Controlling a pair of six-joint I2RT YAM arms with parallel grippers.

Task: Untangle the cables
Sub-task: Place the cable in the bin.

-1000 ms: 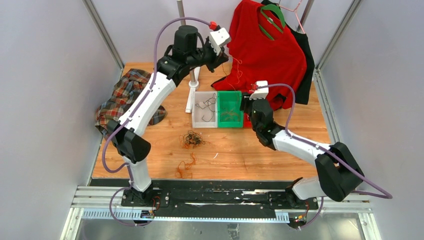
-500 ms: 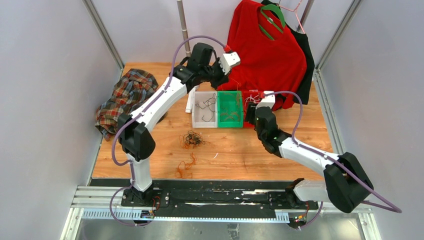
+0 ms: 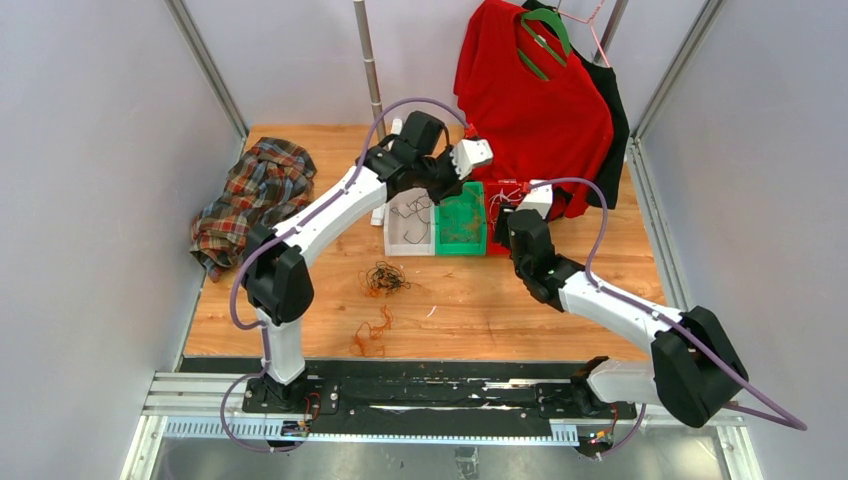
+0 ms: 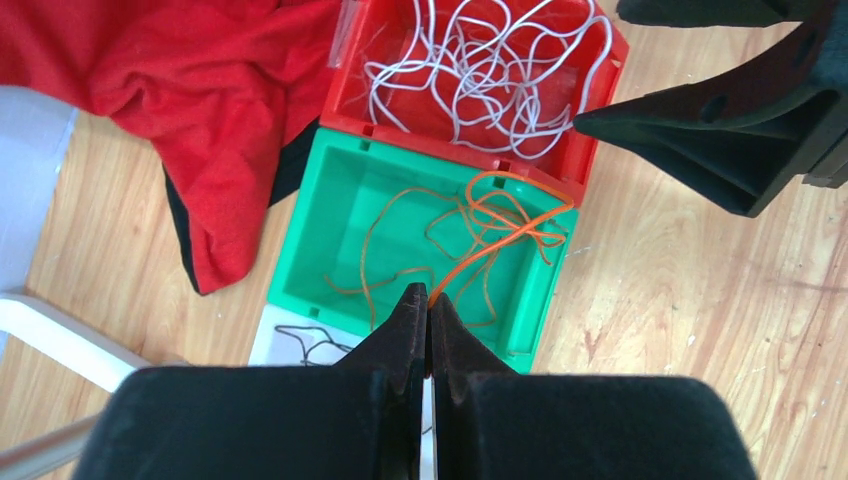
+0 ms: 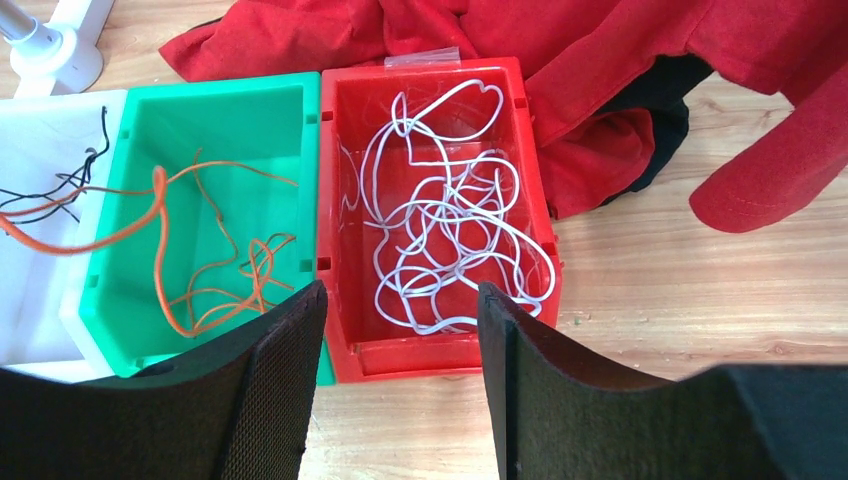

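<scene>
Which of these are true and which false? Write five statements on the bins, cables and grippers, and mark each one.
1. The left gripper is shut on an orange cable over the green bin. True.
2. The red bin holds black cables. False: it holds white cables.
3. The right gripper is open and holds nothing. True.
4. The green bin stands between the white bin and the red bin. True.
5. No cables lie outside the bins. False: a cable tangle lies on the table in front of the bins.
</scene>
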